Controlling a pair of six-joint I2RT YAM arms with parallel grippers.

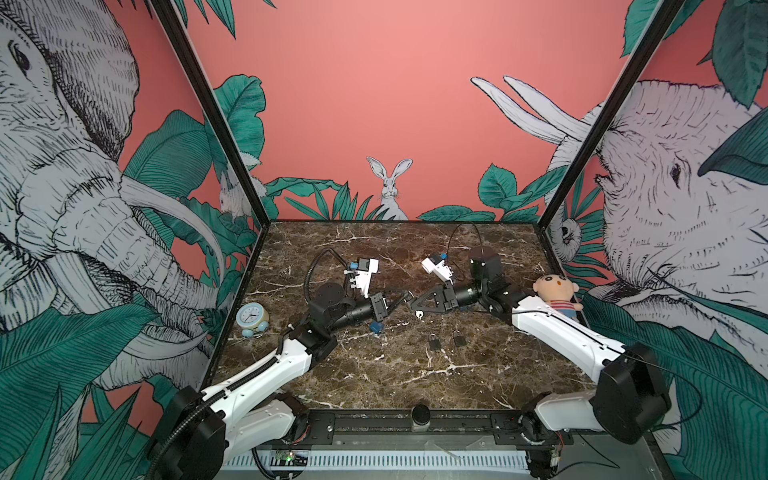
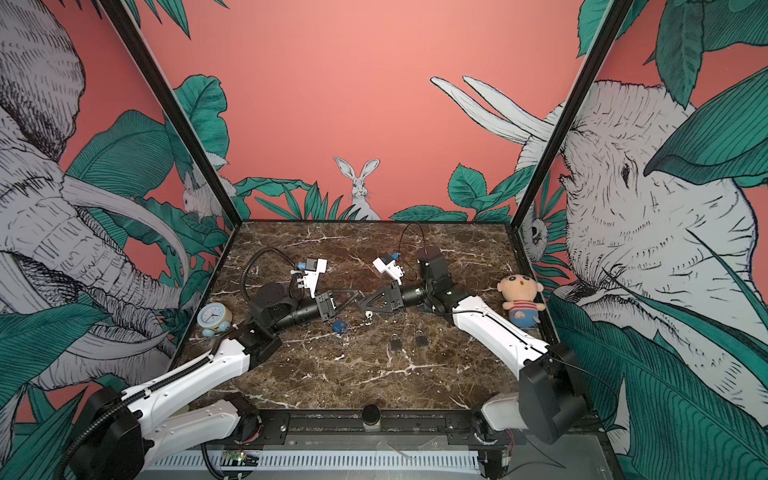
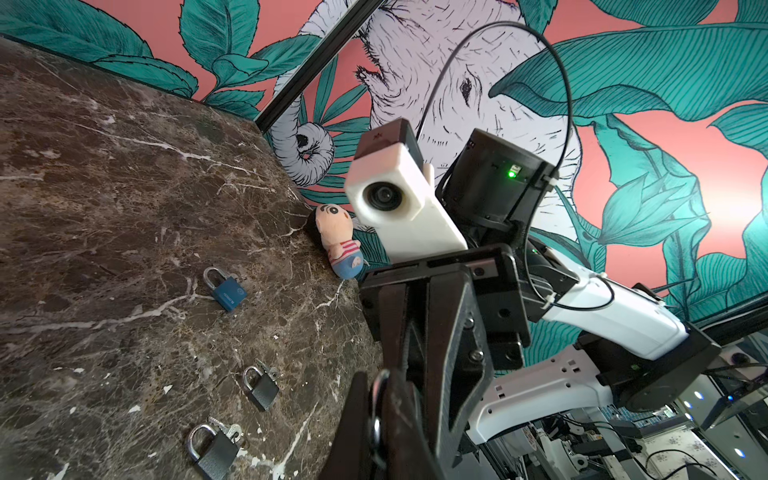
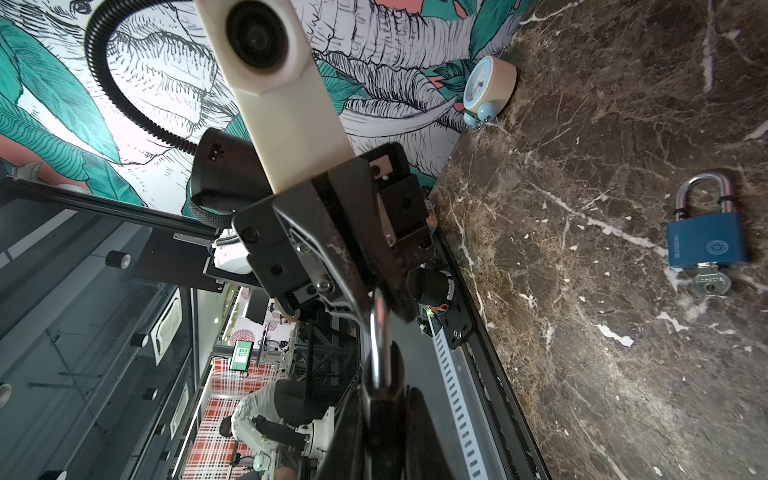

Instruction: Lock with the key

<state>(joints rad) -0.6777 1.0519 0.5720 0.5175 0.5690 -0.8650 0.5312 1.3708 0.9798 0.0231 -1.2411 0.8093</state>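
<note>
While my left end effector [image 1: 408, 296] pinches the chrome shackle and my right end effector [image 1: 414, 306] the dark body of one padlock near the blue padlock [image 4: 704, 243], I see that lock's key [image 4: 711, 282] plugged in.

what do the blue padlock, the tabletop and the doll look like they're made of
Blue padlock: probably a metal body with a smooth satin blue coating and a stamped emblem. Its shackle looks like bright polished steel, mirroring light.
Tabletop: looks like glossy brown marble with white veins; could be printed laminate.
Doll: soft plush fabric with a matte, fuzzy surface and a striped cloth shirt.
</note>
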